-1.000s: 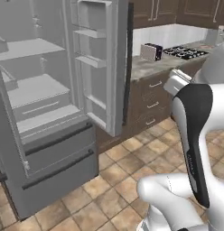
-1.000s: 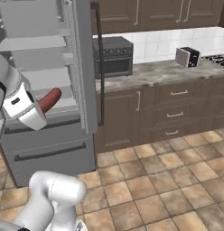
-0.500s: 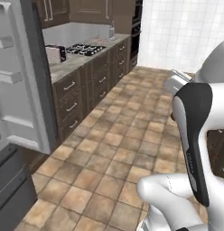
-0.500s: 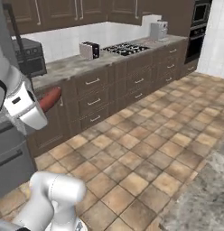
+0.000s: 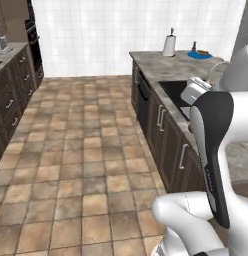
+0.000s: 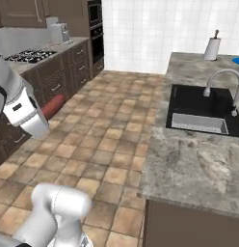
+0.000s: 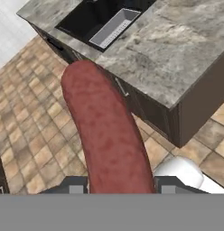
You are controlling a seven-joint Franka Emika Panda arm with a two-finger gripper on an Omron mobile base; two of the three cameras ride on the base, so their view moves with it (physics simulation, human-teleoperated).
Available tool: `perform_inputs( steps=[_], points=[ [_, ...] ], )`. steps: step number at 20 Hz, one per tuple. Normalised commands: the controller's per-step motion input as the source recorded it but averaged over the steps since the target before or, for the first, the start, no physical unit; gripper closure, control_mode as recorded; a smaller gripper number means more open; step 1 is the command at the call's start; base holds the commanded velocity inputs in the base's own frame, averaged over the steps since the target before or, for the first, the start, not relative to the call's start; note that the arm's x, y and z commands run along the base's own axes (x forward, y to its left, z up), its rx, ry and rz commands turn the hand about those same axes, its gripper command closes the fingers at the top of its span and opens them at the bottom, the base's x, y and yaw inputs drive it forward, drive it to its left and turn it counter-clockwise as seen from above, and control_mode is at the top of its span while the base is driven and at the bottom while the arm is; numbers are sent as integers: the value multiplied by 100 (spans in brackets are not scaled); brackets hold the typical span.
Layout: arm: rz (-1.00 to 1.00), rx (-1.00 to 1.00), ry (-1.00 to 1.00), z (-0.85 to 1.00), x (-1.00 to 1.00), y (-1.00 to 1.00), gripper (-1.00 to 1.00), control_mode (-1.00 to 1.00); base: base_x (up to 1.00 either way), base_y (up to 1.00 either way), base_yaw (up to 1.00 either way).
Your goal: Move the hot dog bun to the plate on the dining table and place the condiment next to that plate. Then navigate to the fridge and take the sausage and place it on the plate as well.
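Reddish sausage (image 7: 107, 135) still gripped; fridge gone, dining table (image 6: 198, 159) ahead

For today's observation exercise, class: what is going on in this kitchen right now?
The robot's gripper is shut on the sausage, which sticks out ahead of the hand above the tiled floor. The dining table, with its black sink, lies in front. At its far end sit the blue plate, the small dark condiment beside it and a paper towel roll. The sausage is not yet on the plate.
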Motion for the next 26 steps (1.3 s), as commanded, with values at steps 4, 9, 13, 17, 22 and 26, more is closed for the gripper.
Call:
perform_inputs(
  steps=[4,9,13,17,22,26],
  points=[
    [0,0,0,0,0,0,100,100,0,0,-71],
    [0,0,0,0,0,0,100,100,46,49,-44],
    [0,0,0,0,0,0,100,100,84,59,-14],
    [0,0,0,0,0,0,100,100,62,92,-14],
    [0,0,0,0,0,0,100,100,84,100,-11],
    [0,0,0,0,0,0,100,100,68,100,-10]
  ],
)
